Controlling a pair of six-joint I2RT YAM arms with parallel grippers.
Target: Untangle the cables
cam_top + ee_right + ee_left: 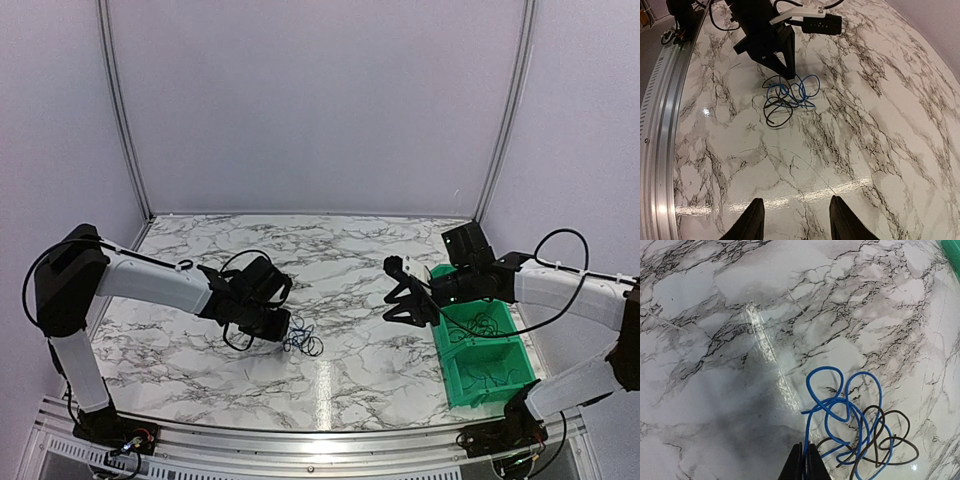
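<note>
The cables (302, 341) lie as a small tangle of blue and black loops on the marble table, left of centre. My left gripper (284, 326) is at the tangle's left edge. In the left wrist view its fingers (805, 458) are shut on a blue strand that runs out of the cables (860, 425). My right gripper (406, 304) hovers to the right, well apart from the tangle. Its fingers (795, 220) stand open with nothing between them. The right wrist view shows the cables (790, 97) ahead, with the left gripper (788, 75) at their far side.
A green bin (492, 386) holding several dark cables stands at the right, beside the right arm; its corner (953, 250) shows in the left wrist view. An aluminium rail (660, 125) runs along the table's near edge.
</note>
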